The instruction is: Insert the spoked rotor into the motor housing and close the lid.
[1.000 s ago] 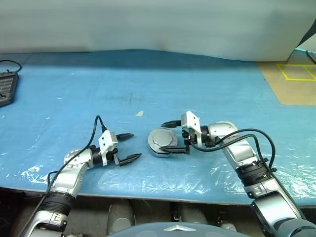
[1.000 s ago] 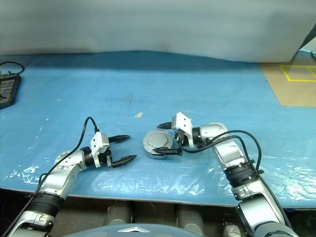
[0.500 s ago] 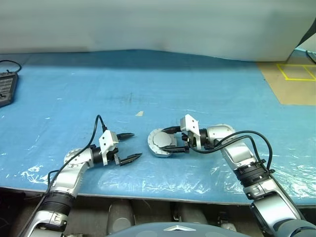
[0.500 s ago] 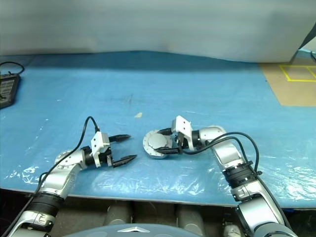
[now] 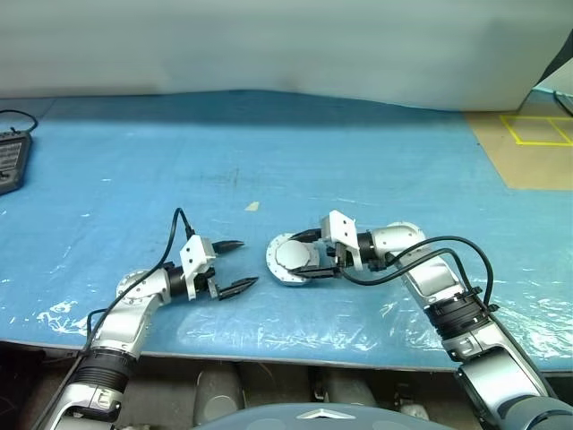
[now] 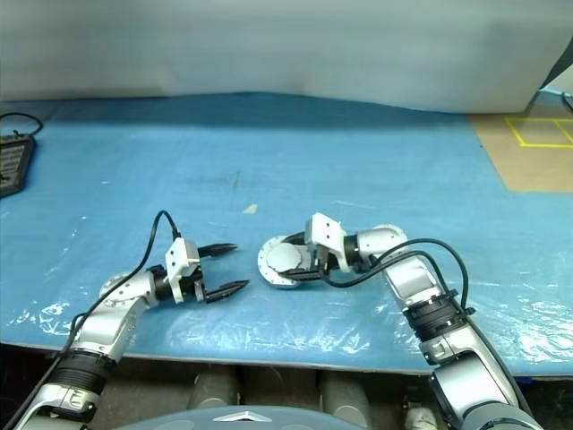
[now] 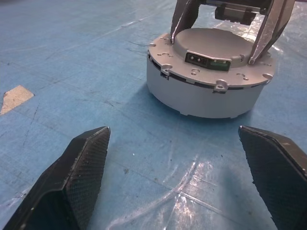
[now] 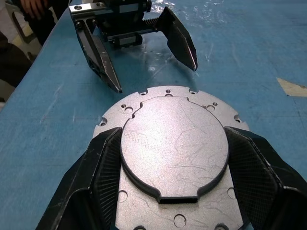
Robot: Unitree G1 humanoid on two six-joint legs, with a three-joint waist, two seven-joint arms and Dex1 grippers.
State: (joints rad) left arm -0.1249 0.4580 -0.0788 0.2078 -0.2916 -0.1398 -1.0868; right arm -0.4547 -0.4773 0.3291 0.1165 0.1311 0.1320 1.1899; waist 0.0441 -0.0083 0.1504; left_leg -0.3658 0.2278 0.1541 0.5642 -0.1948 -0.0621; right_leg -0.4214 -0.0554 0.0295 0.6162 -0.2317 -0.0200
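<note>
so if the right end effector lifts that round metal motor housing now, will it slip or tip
The motor housing looks like solid machined metal, so probably stiff and heavy for its size. The right end effector pinches only the raised, smooth top plate, so it may slip. It is low and wide on the blue mat, so tipping seems unlikely.

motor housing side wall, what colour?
Light grey, matte metal, on the motor housing; a thin dark seam runs under its top flange. Left wrist view shows it best.

Motor housing [image 7: 206,84] interior hidden under closed lid [image 8: 175,146]; spoked rotor perhaps inside, cannot tell. Black device [image 5: 11,159] cut by frame edge. Lid's near rim cropped in right wrist view.
</note>
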